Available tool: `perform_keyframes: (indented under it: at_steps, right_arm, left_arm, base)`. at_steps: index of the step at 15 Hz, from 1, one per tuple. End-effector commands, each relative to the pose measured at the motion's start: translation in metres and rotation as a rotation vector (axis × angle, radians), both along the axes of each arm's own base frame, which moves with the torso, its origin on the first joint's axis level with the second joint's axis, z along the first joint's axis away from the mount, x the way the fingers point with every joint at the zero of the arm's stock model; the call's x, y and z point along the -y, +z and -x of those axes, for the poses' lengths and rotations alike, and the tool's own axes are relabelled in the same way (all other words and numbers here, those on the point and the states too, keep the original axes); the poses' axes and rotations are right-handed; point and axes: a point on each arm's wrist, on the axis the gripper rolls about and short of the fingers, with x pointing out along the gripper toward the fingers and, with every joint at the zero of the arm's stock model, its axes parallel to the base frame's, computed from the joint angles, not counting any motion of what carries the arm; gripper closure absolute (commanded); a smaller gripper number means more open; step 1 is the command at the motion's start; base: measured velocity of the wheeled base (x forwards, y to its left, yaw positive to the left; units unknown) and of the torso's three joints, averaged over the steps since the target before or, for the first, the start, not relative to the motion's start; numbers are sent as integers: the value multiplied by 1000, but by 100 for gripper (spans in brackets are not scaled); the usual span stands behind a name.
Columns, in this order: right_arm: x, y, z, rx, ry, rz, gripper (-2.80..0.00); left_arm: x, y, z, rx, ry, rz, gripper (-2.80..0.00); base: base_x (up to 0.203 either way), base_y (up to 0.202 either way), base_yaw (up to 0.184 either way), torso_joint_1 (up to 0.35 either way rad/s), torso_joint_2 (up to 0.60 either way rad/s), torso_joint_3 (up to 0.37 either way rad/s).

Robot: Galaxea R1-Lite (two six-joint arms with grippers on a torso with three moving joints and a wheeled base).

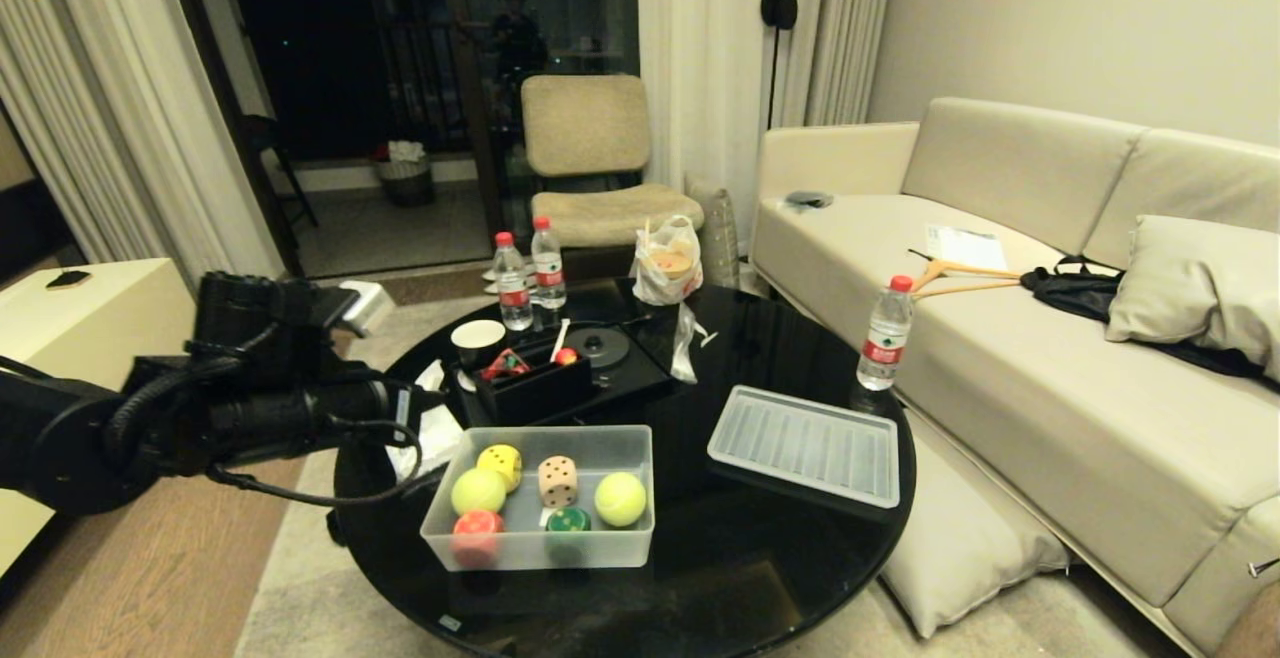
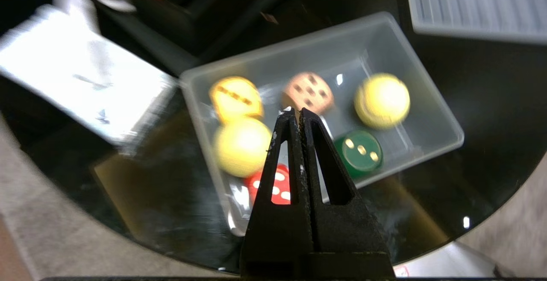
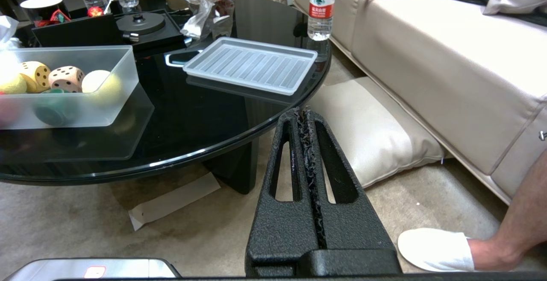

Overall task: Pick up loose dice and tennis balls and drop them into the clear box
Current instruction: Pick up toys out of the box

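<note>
The left gripper point(image 2: 297, 112) hangs above the clear box point(image 1: 435, 528) with its two fingers pressed together and nothing between them; in the head view its arm reaches in from the table's left edge. The right gripper point(image 3: 304, 112) is parked low beside the table point(image 1: 760, 558), off its right front edge, fingers likewise together and empty.

Straight below the left fingertips lies the tan die point(image 2: 307, 93), inside the box near its middle. The two tennis balls point(image 2: 381, 100) sit in there too, one towards the box's right end and one at its left, beside a yellow die point(image 2: 235, 97), a red die point(image 2: 273, 185) and a green die point(image 2: 361, 153). The box stands near the table's front edge; its ribbed lid point(image 1: 805, 443) lies apart from it towards the right edge. No loose die or ball shows on the bare tabletop, so the collecting looks finished.

On handling, by my judgement: the tan die looks light and rigid, with smooth faces and rounded corners, so it is best pinched across two opposite flat faces, not corner to corner. The tennis balls are light, felted and slightly yielding; a grip across the widest part should hold without slipping. The box is thin, light plastic on glossy glass and would slide if nudged.
</note>
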Motion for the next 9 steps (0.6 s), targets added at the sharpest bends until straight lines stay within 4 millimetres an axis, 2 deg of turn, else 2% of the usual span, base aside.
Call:
perform_keyframes:
  at_steps: [1,3,5,7,9]
  right_arm:
    - [0,0,0,-3,1,0,0]
    - [0,0,0,-2,0,0,0]
    - [0,0,0,-2,0,0,0]
    - [0,0,0,-2,0,0,0]
    - [0,0,0,-1,0,0,0]
  left_arm:
    - [-37,46,22,131,77,40,0]
    - [-61,66,42,187,119,55,0]
    - [-74,77,71,244,137,45,0]
    - [-80,81,110,301,141,38,0]
    - [-84,72,150,328,144,38,0]
  base:
    - [0,0,0,0,0,0]
    - [0,0,0,0,0,0]
    - [0,0,0,0,0,0]
    - [0,0,0,0,0,0]
    - [0,0,0,0,0,0]
